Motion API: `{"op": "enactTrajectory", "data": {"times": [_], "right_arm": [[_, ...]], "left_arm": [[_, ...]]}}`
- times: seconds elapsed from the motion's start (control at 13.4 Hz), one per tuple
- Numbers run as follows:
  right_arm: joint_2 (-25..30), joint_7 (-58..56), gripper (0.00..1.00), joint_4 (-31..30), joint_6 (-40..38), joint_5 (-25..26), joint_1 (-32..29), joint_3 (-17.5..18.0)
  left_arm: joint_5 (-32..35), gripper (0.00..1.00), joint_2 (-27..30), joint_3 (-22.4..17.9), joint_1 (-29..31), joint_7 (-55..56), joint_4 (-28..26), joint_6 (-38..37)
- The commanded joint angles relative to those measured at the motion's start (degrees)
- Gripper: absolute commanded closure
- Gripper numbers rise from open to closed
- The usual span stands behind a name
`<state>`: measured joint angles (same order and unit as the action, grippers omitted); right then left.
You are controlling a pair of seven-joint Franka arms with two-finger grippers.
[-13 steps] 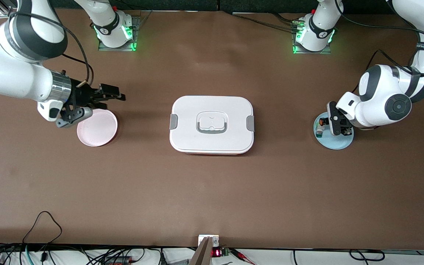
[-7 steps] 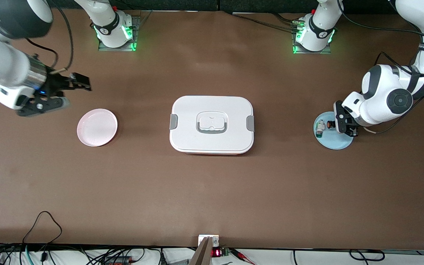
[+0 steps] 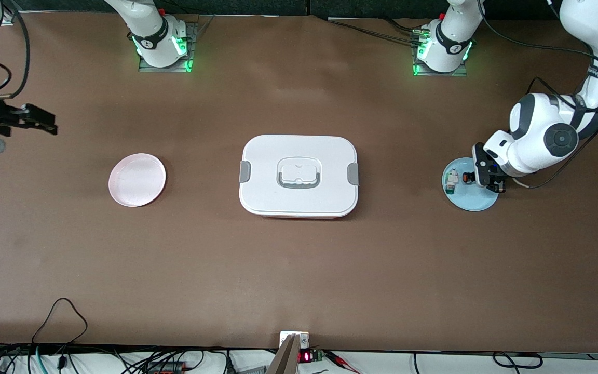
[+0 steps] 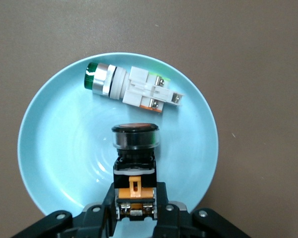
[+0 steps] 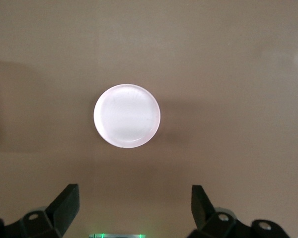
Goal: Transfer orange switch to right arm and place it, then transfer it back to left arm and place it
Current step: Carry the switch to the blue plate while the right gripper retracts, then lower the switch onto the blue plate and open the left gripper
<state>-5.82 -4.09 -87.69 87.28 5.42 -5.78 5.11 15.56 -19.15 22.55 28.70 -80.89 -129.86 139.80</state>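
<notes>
The orange switch (image 4: 135,168) lies on the light blue plate (image 3: 471,201) at the middle right of the front view, toward the left arm's end of the brown bench (image 3: 299,270). The left gripper (image 3: 487,175) is down at this plate, and the left wrist view shows its jaws closed on the switch's black and orange body, with the round dark cap pointing away from the gripper. Just beside the switch on the same plate, apart from it, lies a white part with a green tip (image 4: 129,88).

The white box (image 3: 299,175) sits in the centre of the front view, lid on, grey clips at both ends and its grey-outlined handle on top. It stands well apart from both plates.

The pink plate (image 3: 137,179) lies at the middle left of the front view, toward the right arm's end of the bench. The right gripper (image 3: 31,120) hangs at the upper left edge of the front view, over bare bench near the pink plate, jaws spread wide with nothing between them; the right wrist view shows the pink plate below and ahead of it.
</notes>
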Motion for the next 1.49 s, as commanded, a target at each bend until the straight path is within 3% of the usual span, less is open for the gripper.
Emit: {"op": "enactTrajectory", "data": {"times": [0.0, 0.15, 0.22, 0.52, 0.67, 0.74, 0.82, 0.89, 1.19, 1.42], "right_arm": [[-0.7, 0.7, 0.00, -0.1, 1.7, 1.1, 2.8, -3.2], [-0.1, 0.7, 0.00, -2.6, 1.9, -0.7, 6.3, -8.6], [-0.1, 0.7, 0.00, -3.3, 2.3, -2.1, 6.2, -9.2], [2.0, 2.0, 0.00, -5.6, 2.4, -2.1, 6.4, -9.1], [4.7, 3.8, 0.00, -9.3, 5.5, -2.1, 6.4, -8.9], [5.6, 3.8, 0.00, -10.7, 6.7, -2.1, 6.4, -8.9], [5.9, 3.8, 0.00, -10.9, 6.8, -2.1, 6.3, -8.9], [5.9, 3.8, 0.00, -10.9, 6.8, -2.1, 6.3, -8.9], [7.0, 3.7, 0.00, -10.4, 4.9, -1.8, 6.3, -9.0], [7.2, 3.9, 0.00, -9.7, 5.5, -2.6, 6.3, -8.9]], "left_arm": [[2.8, 1.00, -2.6, 0.5, 2.1, -0.8, 0.1, 3.4], [3.2, 1.00, -2.7, 0.5, 2.2, -0.8, 0.1, 3.6], [3.2, 1.00, -2.7, 0.5, 2.2, -0.7, 0.2, 3.6], [3.2, 0.99, -3.2, 0.4, 2.2, -0.6, 0.2, 4.0], [3.2, 0.89, -3.2, 0.5, 2.2, -0.2, 0.2, 4.0], [3.2, 0.74, -3.2, 0.4, 2.2, -0.2, 0.3, 4.0], [3.2, 0.17, -3.2, 0.5, 2.2, -0.2, 0.4, 4.0], [3.2, 0.00, -3.2, 0.5, 2.2, -0.3, 0.6, 3.8], [3.2, 0.00, -2.8, 0.6, 2.0, 0.0, 1.9, 2.9], [3.1, 0.00, -2.1, 1.3, 1.6, 4.4, 6.2, -4.5]]}}
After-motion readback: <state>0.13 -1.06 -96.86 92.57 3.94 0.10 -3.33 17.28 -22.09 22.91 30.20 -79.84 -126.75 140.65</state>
